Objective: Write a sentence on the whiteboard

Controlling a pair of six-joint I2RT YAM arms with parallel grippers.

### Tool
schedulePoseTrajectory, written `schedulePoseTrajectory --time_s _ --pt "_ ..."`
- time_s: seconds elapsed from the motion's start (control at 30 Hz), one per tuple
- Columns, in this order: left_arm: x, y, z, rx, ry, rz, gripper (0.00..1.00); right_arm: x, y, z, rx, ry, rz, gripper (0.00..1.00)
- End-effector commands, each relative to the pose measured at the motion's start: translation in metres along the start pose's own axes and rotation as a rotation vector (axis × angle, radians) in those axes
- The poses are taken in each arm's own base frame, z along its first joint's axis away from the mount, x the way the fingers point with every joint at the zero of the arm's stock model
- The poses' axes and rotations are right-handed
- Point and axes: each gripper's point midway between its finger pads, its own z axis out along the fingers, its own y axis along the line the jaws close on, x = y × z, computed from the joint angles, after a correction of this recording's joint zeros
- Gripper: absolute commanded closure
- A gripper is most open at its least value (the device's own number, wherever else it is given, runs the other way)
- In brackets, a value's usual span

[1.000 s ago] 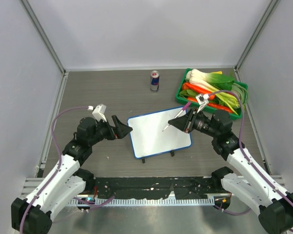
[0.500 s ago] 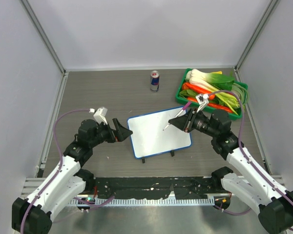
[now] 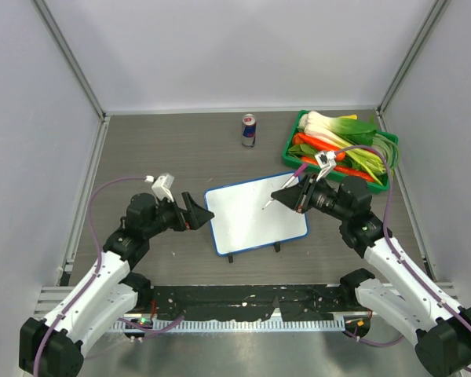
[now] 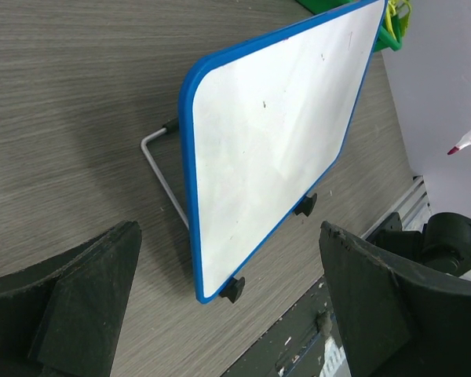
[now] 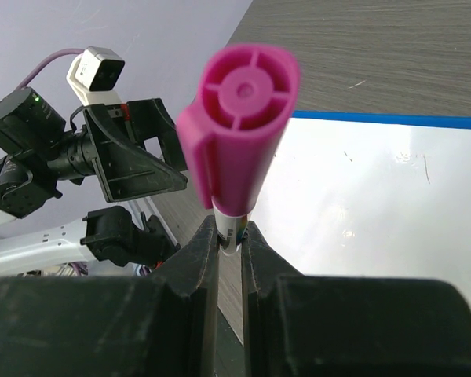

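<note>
End effector, right: jaws are closing tight on a pink marker, gripping its barrel just below the capped end; the writing tip is pointing at the whiteboard.
End effector, left: jaws are standing wide apart, holding nothing, and hovering just off the whiteboard's left edge.
Whiteboard position: it is standing on the desk between the two end effectors, leaning back on a wire stand and two black feet.
Marker tip: it is hanging over the whiteboard's right half; the left wrist view is showing it clear of the surface.
Sentence: no pink lettering is showing on the whiteboard, only faint specks, so writing appears not yet begun.
Handling, whiteboard: it is looking light, stiff and smooth-faced; on such small feet it is likely sliding or tipping back under pen pressure.
Where to hold: bracing the blue rim at the whiteboard's left edge appears soundest, leaving the face free.
Handling, marker: it is looking slim, rigid and slippery, and is likely twisting in the grip if pressed hard.
</note>
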Motion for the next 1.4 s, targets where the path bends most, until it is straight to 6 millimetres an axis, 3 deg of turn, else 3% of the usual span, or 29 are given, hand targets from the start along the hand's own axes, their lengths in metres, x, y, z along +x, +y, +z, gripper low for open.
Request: schedulePoseTrajectory --time_s 0.0,0.53,1.37 --pt "-0.001 -0.005 0.001 0.038 -0.007 -0.004 0.01 -0.017 0.012 -0.001 -0.029 -0.055 -0.057 0.99" --pt "0.007 0.001 -0.004 0.001 0.014 -0.043 0.01 -0.011 0.008 -0.008 -0.009 -0.058 -0.036 0.99" --pt "0.016 0.014 0.007 -0.049 0.074 -0.059 0.02 -0.006 0.001 -0.007 0.026 -0.024 -0.041 0.99"
